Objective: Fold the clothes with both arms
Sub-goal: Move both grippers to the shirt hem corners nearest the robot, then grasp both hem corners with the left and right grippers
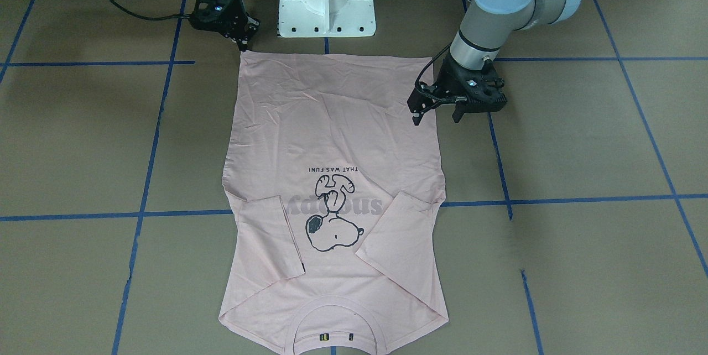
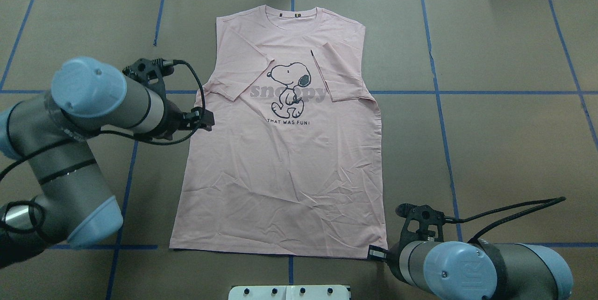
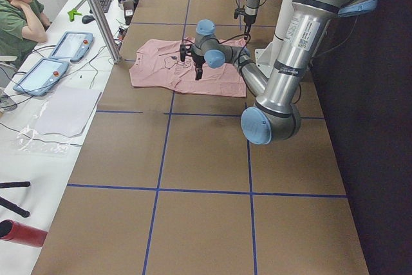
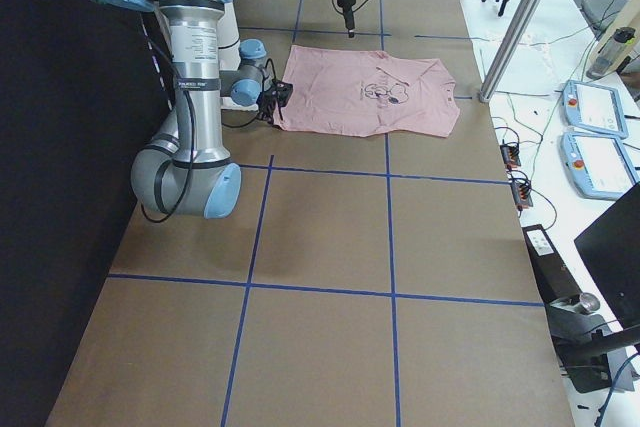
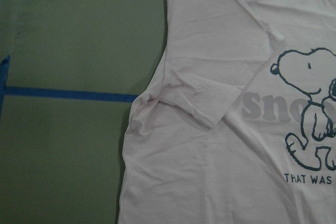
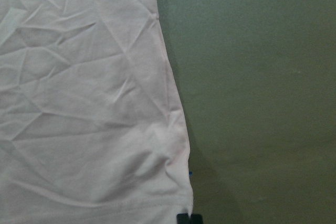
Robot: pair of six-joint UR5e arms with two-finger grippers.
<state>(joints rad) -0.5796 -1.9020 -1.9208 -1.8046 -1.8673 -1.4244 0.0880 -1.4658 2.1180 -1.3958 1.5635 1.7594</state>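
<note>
The pale pink T-shirt (image 1: 332, 123) lies flat, print side up, on the brown table, with both sleeves folded in over the chest. Its collar (image 2: 292, 16) points away from the robot. My left gripper (image 1: 437, 116) is open and hangs just above the shirt's side edge, below the sleeve (image 2: 209, 120). The left wrist view shows that sleeve and side seam (image 5: 210, 156) but no fingers. My right gripper (image 1: 243, 45) is down at the hem corner nearest the robot (image 2: 373, 253). Its fingertips (image 6: 182, 217) are pressed together on that corner, and the cloth (image 6: 79, 103) bulges beside them.
The white pedestal (image 1: 326, 1) stands just behind the hem, between the arms. Blue tape lines (image 2: 467, 90) cross the brown table. In the exterior left view a person (image 3: 16, 11) sits at a side desk with tablets (image 3: 71, 44), beyond a metal post (image 3: 96, 11).
</note>
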